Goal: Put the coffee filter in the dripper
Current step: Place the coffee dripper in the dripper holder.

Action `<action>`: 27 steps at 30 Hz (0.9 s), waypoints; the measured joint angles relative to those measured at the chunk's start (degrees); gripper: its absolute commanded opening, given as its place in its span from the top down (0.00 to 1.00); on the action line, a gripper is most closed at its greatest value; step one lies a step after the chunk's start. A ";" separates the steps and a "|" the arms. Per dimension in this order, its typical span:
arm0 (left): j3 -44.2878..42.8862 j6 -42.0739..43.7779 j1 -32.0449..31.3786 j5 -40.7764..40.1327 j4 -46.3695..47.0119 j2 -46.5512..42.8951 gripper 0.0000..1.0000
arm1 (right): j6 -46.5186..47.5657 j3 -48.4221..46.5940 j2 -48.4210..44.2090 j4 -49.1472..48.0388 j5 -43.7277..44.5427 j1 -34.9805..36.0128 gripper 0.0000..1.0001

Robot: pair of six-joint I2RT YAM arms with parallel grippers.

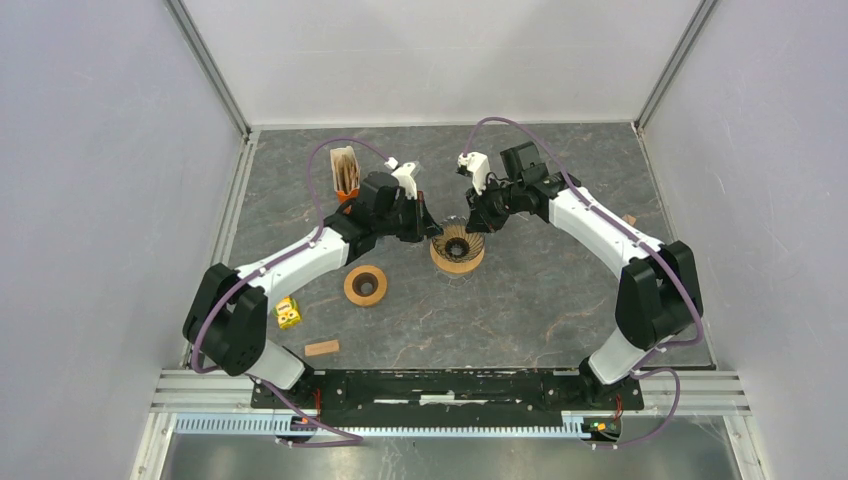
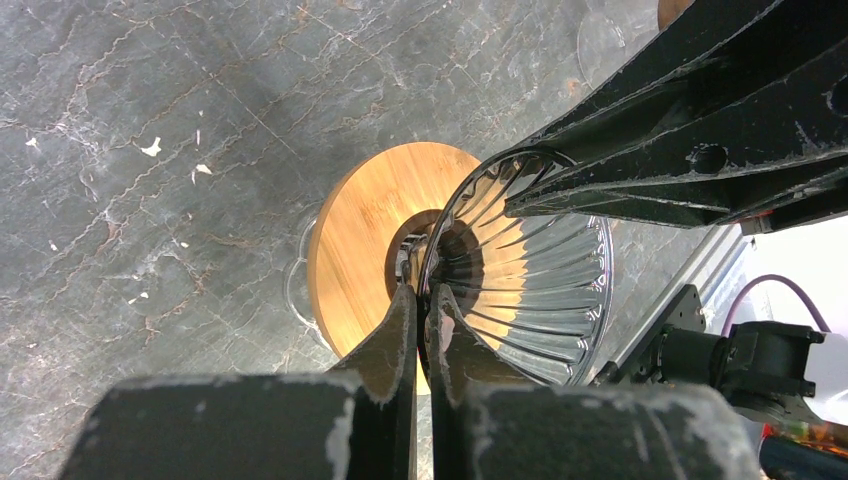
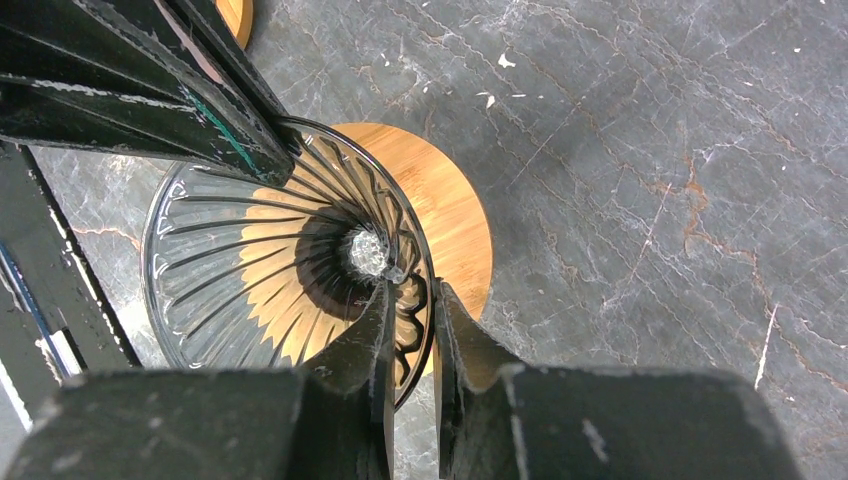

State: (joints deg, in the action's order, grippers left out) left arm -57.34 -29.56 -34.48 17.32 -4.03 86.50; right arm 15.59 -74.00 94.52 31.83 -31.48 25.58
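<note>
Grey marbled tabletop (image 1: 520, 300), pale walls (image 1: 100, 150) closing it in on three sides.

Dripper (image 1: 458, 250): ribbed clear glass cone in a round wooden collar (image 2: 365, 215), mouth up, at mid-table between your two arms. I take all positions from it.

Left gripper (image 2: 425, 300): you have it on the dripper's left rim. The fingers are pinched together with the thin glass edge between their tips, one tip inside the cone and one outside against the collar. No daylight between pads and glass.

Right gripper (image 3: 412, 295): on the opposite, right rim. The jaws are nearly closed, a narrow slot between them, and the glass lip runs through that slot. One finger sits inside the cone, the other outside above the collar. It reads as a grip on the rim.

Whether the dripper is resting on the table or raised off it, you cannot tell from any of the three views.

Coffee filters (image 1: 345, 170): a brown paper stack standing upright in a holder (image 1: 344, 196) with an orange foot, to the far-left of the dripper, behind your left wrist. Neither gripper touches them. Inside, the cone shows bare glass ribs down to the throat.

Also noted:
- wooden ring (image 1: 365, 286), near-left of the dripper, apart from it
- yellow block (image 1: 288, 313), further near-left, beside your left arm
- wooden block (image 1: 322, 348), nearer still, close to the arm bases
</note>
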 measured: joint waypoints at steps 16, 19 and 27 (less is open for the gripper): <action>2.32 -0.02 -0.15 -1.01 3.30 -0.22 0.98 | -0.39 -0.37 0.48 -0.48 1.57 0.68 1.00; 2.86 -0.02 -0.15 -1.20 4.07 -0.37 0.98 | -0.39 -0.44 0.50 -0.55 2.43 1.01 1.00; 3.10 0.00 -0.44 -2.12 4.20 -1.40 0.98 | -0.37 -0.68 0.35 -0.46 3.69 1.53 0.99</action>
State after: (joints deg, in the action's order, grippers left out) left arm -54.24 -29.56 -34.92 15.20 0.16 85.10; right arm 15.22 -74.67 94.87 31.38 -27.79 27.11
